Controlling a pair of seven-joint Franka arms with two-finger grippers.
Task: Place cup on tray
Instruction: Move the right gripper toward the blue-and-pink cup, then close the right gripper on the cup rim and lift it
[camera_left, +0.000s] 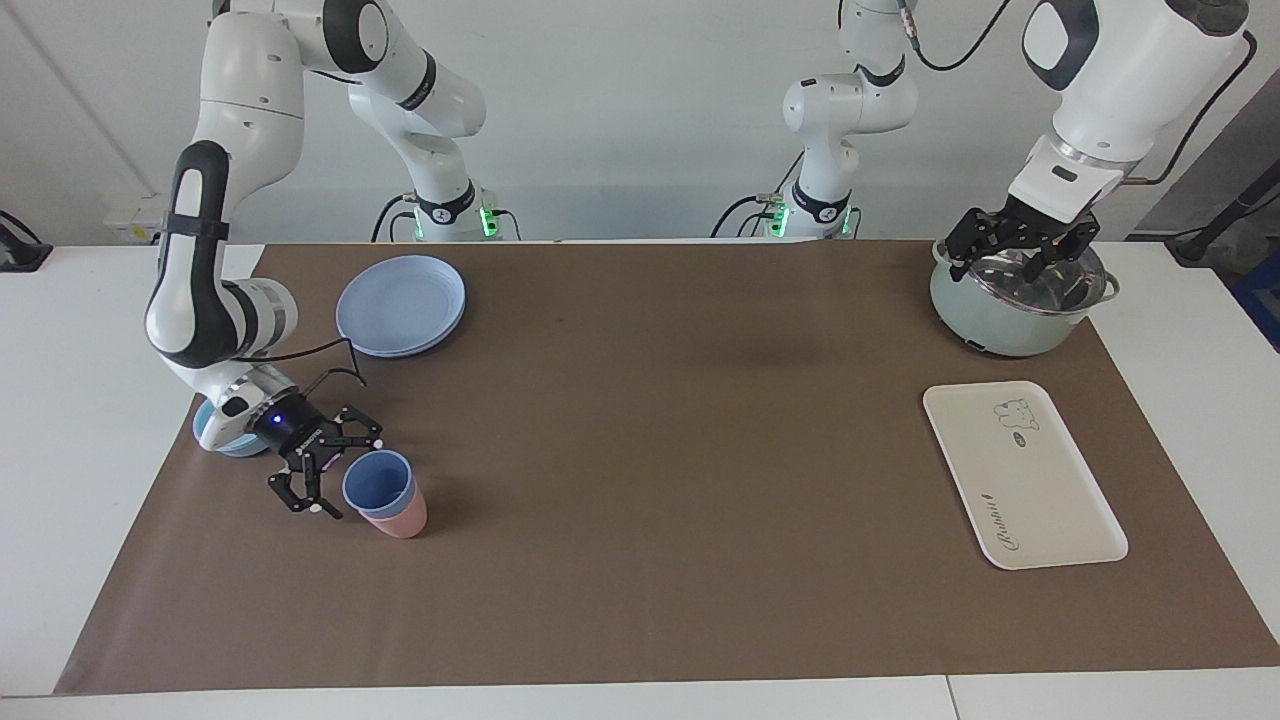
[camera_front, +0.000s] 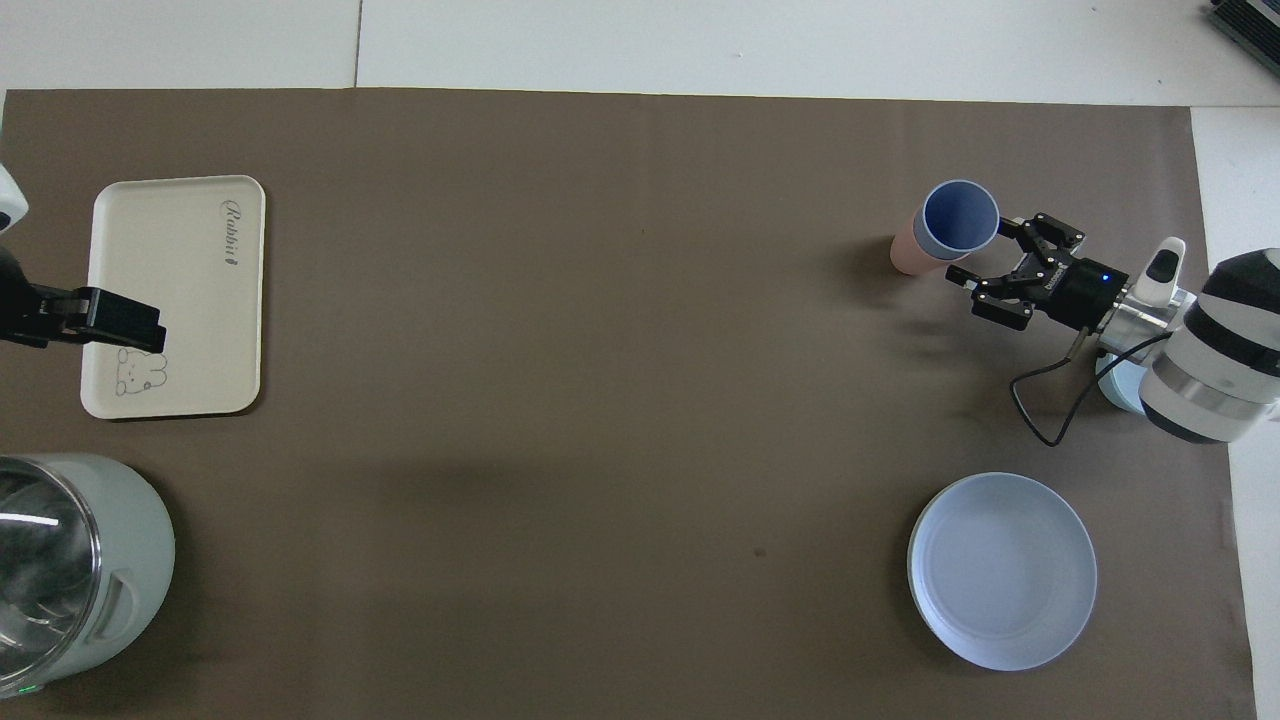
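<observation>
The periwinkle-blue cup (camera_left: 378, 482) stands upright, nested in a pink tumbler (camera_left: 402, 521), toward the right arm's end of the table; it also shows in the overhead view (camera_front: 960, 218). My right gripper (camera_left: 350, 476) is open, low and lying sideways, right beside the cup with its fingers either side of the cup's rim; it also shows in the overhead view (camera_front: 980, 247). I cannot tell whether it touches the cup. The cream-white tray (camera_left: 1040, 490) lies bare toward the left arm's end (camera_front: 180, 290). My left gripper (camera_left: 1020, 255) is open and waits high above the table.
A pale green pot (camera_left: 1005, 325) with a steel inside stands nearer to the robots than the tray. A round blue plate (camera_left: 400, 305) and a light-blue bowl (camera_left: 215, 432) lie near the right arm. A brown mat (camera_left: 650, 450) covers the table.
</observation>
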